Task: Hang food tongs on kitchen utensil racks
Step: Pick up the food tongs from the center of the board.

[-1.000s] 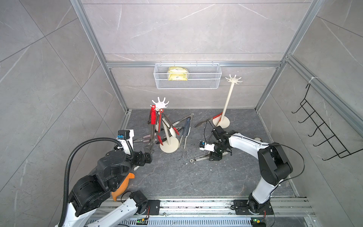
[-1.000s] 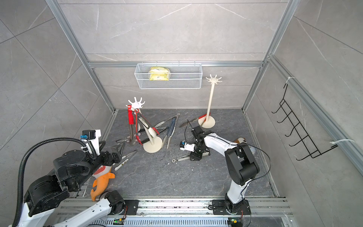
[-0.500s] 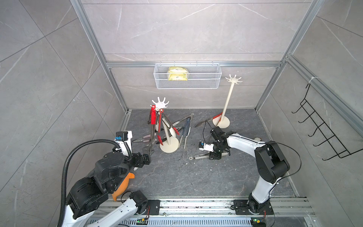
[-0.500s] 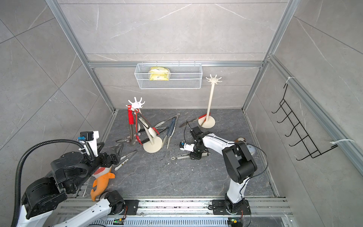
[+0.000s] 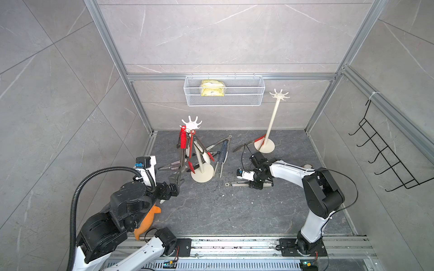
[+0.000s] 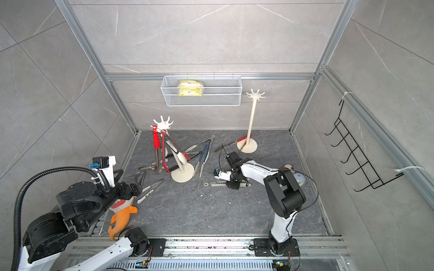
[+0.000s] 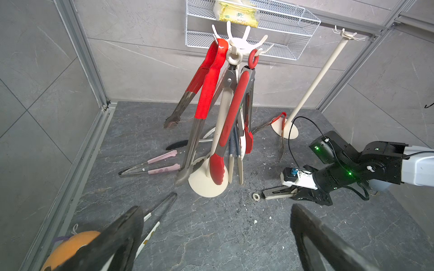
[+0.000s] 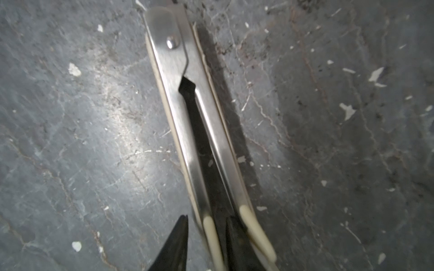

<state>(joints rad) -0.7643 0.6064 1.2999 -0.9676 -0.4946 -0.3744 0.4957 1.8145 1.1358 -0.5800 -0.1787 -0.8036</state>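
Note:
Cream-handled steel food tongs [image 5: 237,184] [image 8: 187,105] lie flat on the dark floor, ring end toward the left rack. My right gripper [image 5: 255,185] [image 8: 207,218] is down on them. Its jaws stand narrow around one arm of the tongs, with a slim gap still showing beside one finger [image 8: 180,234]. The cream left rack [image 5: 202,174] carries red-handled tongs [image 5: 182,139] and others. No tongs hang on the tall right rack [image 5: 272,122]. My left gripper [image 5: 175,181] [image 7: 216,211] hovers wide open over bare floor near the left rack, holding nothing.
More tongs lie on the floor: blue-grey ones [image 5: 223,152], pink ones [image 7: 159,164], a black-tipped pair [image 7: 162,206] and a red pair [image 5: 259,139] at the tall rack's foot. A wire basket [image 5: 224,93] hangs on the back wall. An orange plush toy [image 6: 122,215] lies under the left arm.
The right gripper's jaws have narrowed around the cream tongs on the floor. The left arm has shifted slightly, its gripper still wide open.

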